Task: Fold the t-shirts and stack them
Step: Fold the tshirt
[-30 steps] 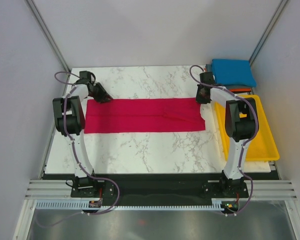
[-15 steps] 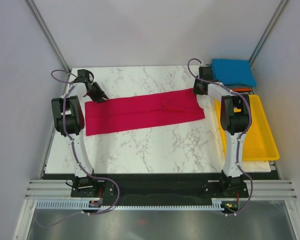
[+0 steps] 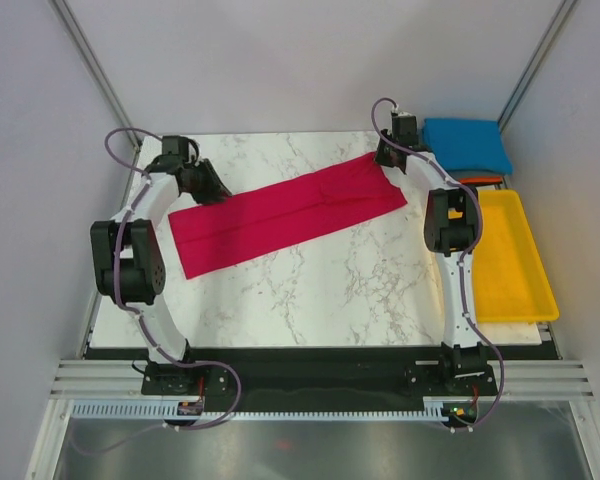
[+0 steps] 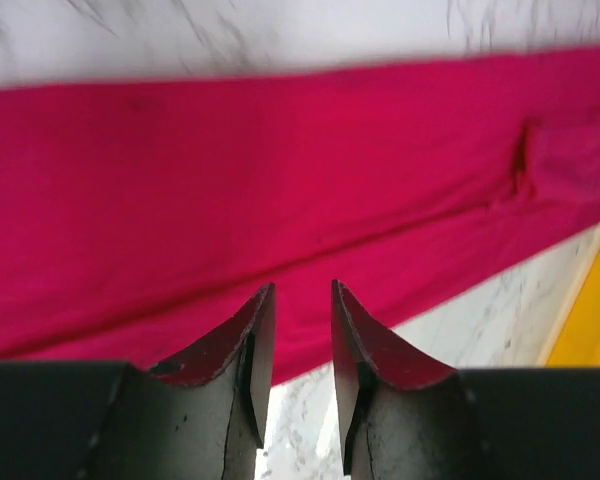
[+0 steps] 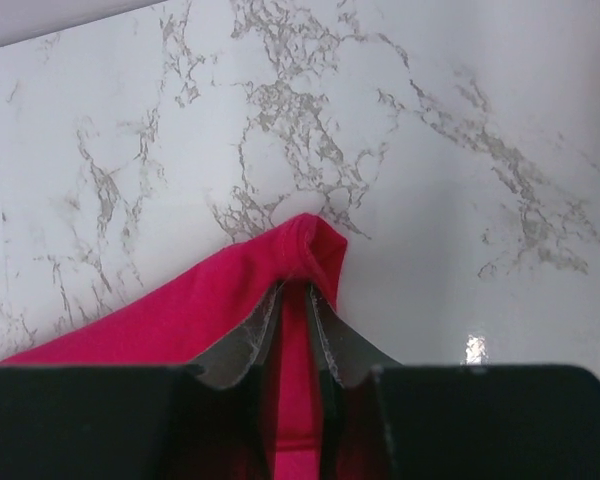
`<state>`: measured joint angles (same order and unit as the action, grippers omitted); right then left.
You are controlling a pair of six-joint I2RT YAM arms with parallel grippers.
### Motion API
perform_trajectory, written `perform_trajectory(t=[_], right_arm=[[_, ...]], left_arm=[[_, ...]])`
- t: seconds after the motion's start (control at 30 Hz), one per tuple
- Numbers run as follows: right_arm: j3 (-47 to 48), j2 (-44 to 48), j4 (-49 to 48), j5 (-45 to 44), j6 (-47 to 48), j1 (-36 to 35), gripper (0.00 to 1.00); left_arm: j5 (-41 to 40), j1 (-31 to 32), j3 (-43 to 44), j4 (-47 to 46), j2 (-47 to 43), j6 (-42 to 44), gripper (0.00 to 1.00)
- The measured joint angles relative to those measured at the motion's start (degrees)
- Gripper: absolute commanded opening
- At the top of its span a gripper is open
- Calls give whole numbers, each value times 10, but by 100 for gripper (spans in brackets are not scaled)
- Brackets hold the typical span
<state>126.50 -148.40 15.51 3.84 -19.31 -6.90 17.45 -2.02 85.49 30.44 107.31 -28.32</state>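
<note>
Crimson t-shirt (image 3: 280, 215), folded to a long narrow strip, lies flat on the marble worktop (image 3: 310, 290). It sits on a slant in the overhead view, one end toward 8 o'clock, the other toward 1 o'clock.

L tool (image 4: 302, 295) is at the strip's 9 o'clock end, raised above its far long edge. Wrist cam shows the jaws a little apart, w/ red cloth in the gap & spread out beyond the tips. It's not pinching the cloth.

R tool (image 5: 293, 288) is at the 1 o'clock end, jaws nearly together & clamped on a bunched corner of the shirt. The corner puckers into a small hump just past the tips, w/ bare marble beyond it.

Blue folded t-shirt (image 3: 467, 145) sits at the worktop's far R corner, approx 2 o'clock, apart from the red one. A thin orange layer (image 3: 485, 180) peeks out under its near side. Yellow tray (image 3: 515, 260) is at 3 o'clock along the R edge, just nearer than the blue tee.
</note>
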Motion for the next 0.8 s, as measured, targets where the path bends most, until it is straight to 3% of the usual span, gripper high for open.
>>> perform_trajectory(t=[0.2,0.3,0.63,0.8], right_arm=[[-21,34,30,7,-2,2,35],[-54,89,52,9,-7,6,39],[-248,351,60,23,-64,7,35],[-376,418,65,4,-83,-18,34]], left_arm=[[151,33,-113,1,-10,13,36],[188,27,-138,1,-5,16,36],[139,24,-230,-25,5,9,35],[114,24,-276,-52,-36,-9,33]])
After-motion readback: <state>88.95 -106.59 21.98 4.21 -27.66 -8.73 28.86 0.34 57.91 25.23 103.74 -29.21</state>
